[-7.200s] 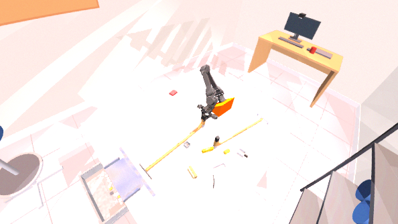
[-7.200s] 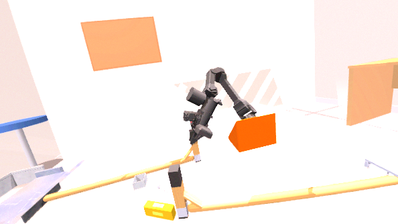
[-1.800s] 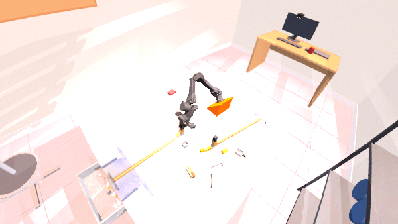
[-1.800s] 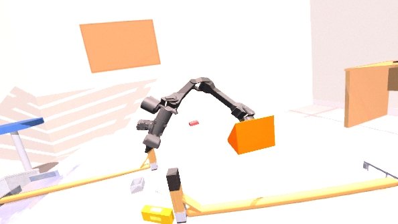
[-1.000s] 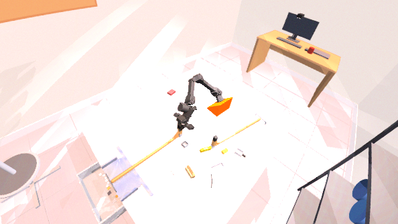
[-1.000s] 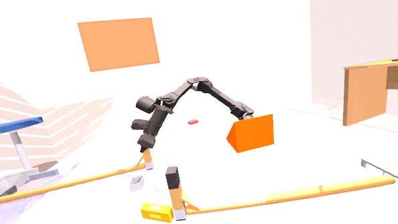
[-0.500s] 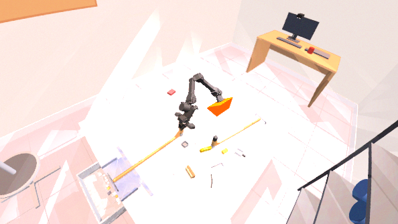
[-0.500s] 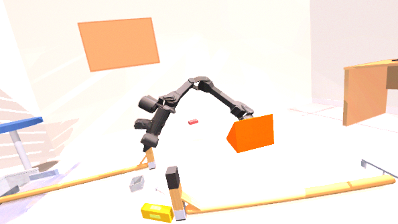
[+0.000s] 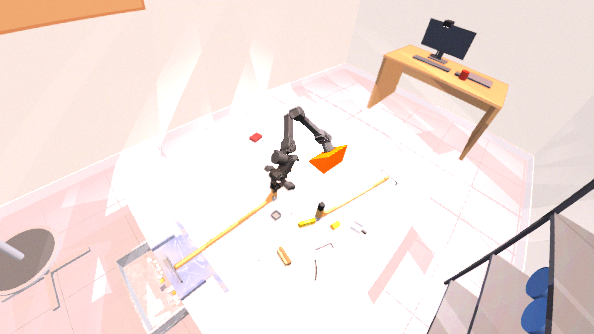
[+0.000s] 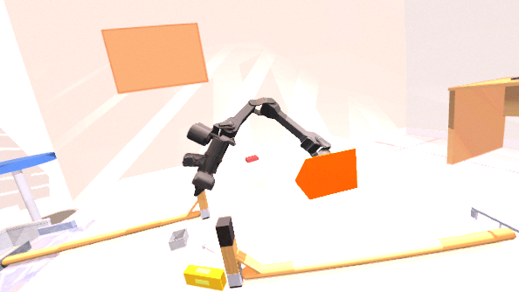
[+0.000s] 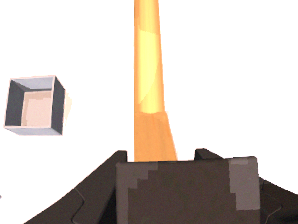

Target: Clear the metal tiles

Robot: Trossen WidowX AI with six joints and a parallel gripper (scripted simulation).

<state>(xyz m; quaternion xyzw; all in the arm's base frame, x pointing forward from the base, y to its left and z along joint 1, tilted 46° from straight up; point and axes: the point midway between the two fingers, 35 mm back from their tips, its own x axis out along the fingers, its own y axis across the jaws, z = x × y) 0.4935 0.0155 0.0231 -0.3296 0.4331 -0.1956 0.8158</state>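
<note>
My gripper is shut on the upright wooden grip of the long scraper. Its long yellow shaft runs away to the steel bench plate, and its thin blade lies across the plate near the catch box end. The grey catch box adjoins the plate. White, orange and dark tiles lie inside it along the side nearest the plate. No tile shows on the plate on my side of the blade; whether one touches the blade's far side I cannot tell.
A second long-handled tool with a black-topped grip lies to the right. A small grey box is beside the scraper's shaft. A yellow block, a brown-and-yellow block and an orange wedge also show.
</note>
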